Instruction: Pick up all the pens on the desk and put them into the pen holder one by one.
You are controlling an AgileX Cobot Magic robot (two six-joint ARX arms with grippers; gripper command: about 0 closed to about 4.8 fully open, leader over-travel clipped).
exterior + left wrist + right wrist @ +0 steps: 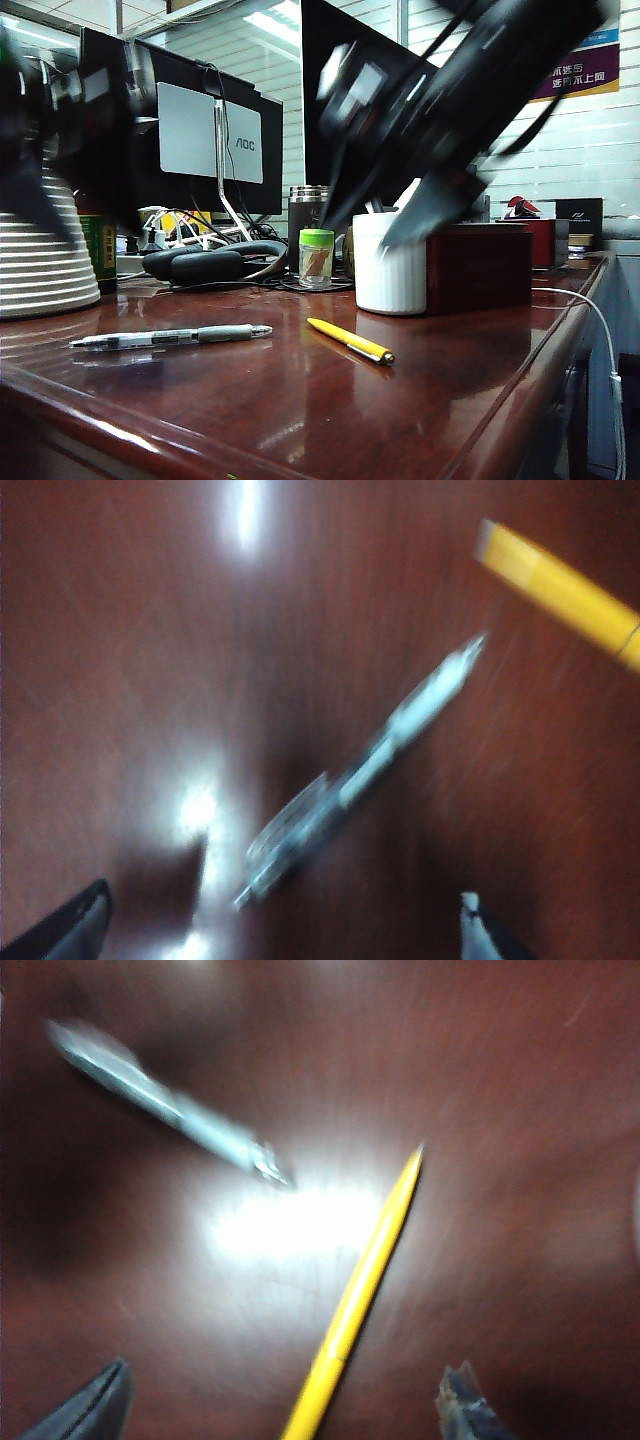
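Two pens lie on the glossy reddish-brown desk point(470, 380): a clear-barrelled pen point(170, 337) on the left and a yellow pen point(350, 341) in the middle. The white ribbed pen holder point(390, 270) stands behind the yellow pen. My left arm point(50, 120) is a dark blur at the left edge. Its gripper point(283, 910) is open above the clear pen point(360, 770), with the yellow pen point(560, 590) further off. My right gripper point(358, 230), blurred, hangs open in front of the holder. In its wrist view this gripper point(285, 1380) straddles the yellow pen point(360, 1290) from above, without touching it. The clear pen point(170, 1105) lies beyond.
A dark red-brown box point(480, 265) stands right of the holder. Left of the holder are a steel thermos mug point(307, 210), a green-lidded jar point(316, 258), black headphones point(210, 262) and a monitor point(210, 130). A white ribbed stack point(40, 265) sits at the left. A white cable point(600, 330) hangs over the right edge.
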